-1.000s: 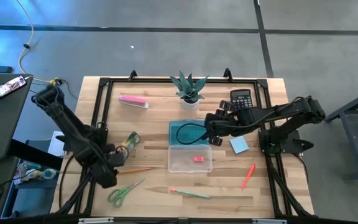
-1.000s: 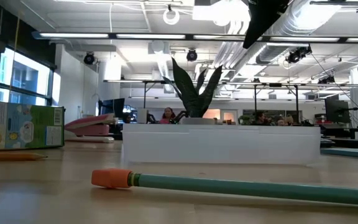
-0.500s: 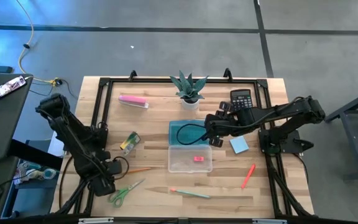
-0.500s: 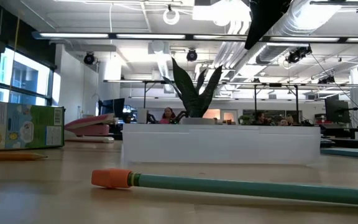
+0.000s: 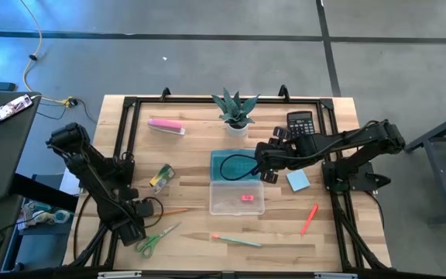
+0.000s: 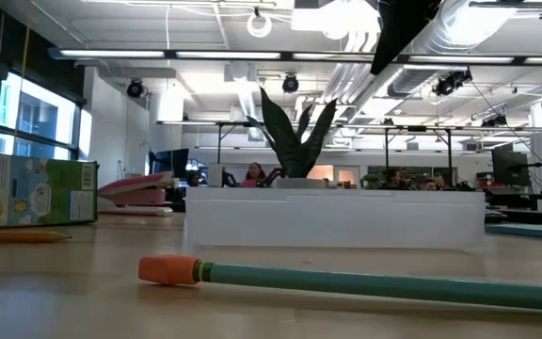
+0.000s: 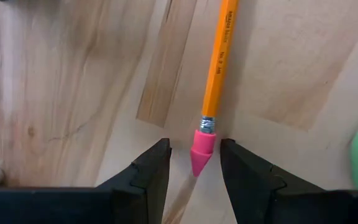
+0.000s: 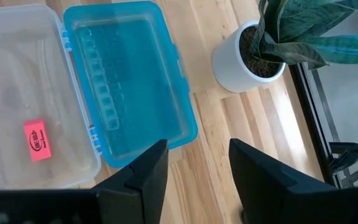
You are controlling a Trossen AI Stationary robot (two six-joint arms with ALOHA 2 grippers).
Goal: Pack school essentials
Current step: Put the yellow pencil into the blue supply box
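An orange pencil (image 5: 174, 211) lies flat on the table near the left front. My left gripper (image 5: 152, 215) is open at its pink eraser end (image 7: 202, 149), one finger on either side, not touching it as far as I can see. Green-handled scissors (image 5: 155, 239), a green pencil (image 5: 238, 241), a red-orange pen (image 5: 310, 219) and a light-blue sticky pad (image 5: 298, 180) lie on the table. A red eraser (image 8: 36, 140) lies in the clear tray (image 5: 227, 203) of the open case with the blue lid (image 5: 221, 159). My right gripper (image 8: 197, 162) is open and empty above the lid's right edge.
A potted plant (image 5: 235, 112), a black calculator (image 5: 300, 122) and a pink bar (image 5: 166, 125) stand along the far side. A small green box (image 5: 161, 177) lies left of the case. A black frame (image 5: 122, 139) rims the table.
My left gripper has gone toward the table's near edge and now stands at the orange pencil's eraser end. My right arm has kept still.
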